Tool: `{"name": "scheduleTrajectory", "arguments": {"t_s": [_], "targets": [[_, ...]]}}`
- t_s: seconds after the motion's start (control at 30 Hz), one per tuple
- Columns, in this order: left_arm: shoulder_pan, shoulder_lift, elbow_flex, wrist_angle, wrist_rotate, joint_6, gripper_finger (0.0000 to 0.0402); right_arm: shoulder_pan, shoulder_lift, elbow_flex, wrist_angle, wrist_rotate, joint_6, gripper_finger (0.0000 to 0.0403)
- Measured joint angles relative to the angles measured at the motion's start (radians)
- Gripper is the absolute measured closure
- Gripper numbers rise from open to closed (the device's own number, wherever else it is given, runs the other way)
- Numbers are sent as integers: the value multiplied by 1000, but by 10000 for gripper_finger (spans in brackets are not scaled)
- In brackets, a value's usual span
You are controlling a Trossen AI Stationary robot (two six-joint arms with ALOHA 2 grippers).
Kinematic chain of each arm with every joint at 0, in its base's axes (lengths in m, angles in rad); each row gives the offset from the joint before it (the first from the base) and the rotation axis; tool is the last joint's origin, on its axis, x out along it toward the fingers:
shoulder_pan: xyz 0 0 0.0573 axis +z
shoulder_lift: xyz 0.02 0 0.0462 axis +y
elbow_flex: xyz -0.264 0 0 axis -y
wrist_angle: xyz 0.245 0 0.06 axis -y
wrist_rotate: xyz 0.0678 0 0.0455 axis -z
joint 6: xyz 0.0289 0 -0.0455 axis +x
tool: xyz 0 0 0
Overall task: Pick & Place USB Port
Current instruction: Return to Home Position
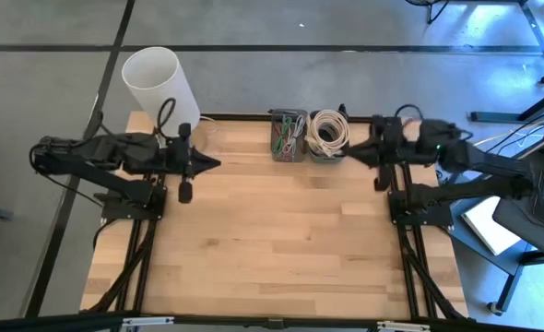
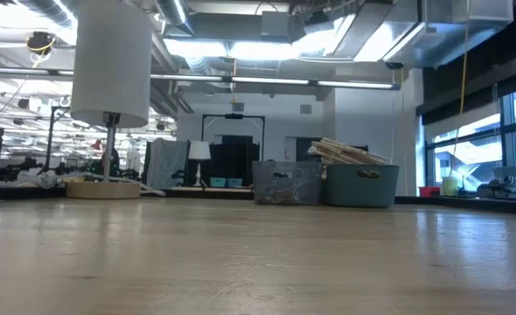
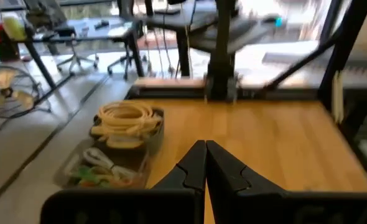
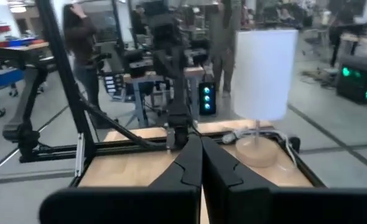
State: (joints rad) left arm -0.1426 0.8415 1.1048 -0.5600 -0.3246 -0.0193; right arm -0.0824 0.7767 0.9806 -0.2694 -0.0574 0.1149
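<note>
Left gripper [image 1: 213, 164] and right gripper [image 1: 349, 155] both fully closed, empty, well apart

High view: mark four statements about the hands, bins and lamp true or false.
1. The left hand and the right hand are both shut and empty. True.
2. The blue bin and the black transparent bin stand at opposite corners. False: they stand side by side at the middle of the table's far edge.
3. The blue bin holds coiled pale cable. True.
4. The lamp lies tipped over mid-table. False: it stands upright at the far corner on the left arm's side.
</note>
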Motion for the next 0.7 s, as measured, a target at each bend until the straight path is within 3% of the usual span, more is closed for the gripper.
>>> {"name": "scheduleTrajectory", "arguments": {"t_s": [0.1,0.27,0.43,0.7], "targets": [[14,-95,-137,133,23,-19,400,42,30,-6,23,8,-22,403],[55,-272,-373,222,31,-44,400,75,47,-9,-98,13,-15,403],[70,-394,-588,351,69,-72,400,101,30,-120,-122,97,42,403],[69,-456,-768,407,70,-75,400,126,-35,-400,133,143,142,403]]}}
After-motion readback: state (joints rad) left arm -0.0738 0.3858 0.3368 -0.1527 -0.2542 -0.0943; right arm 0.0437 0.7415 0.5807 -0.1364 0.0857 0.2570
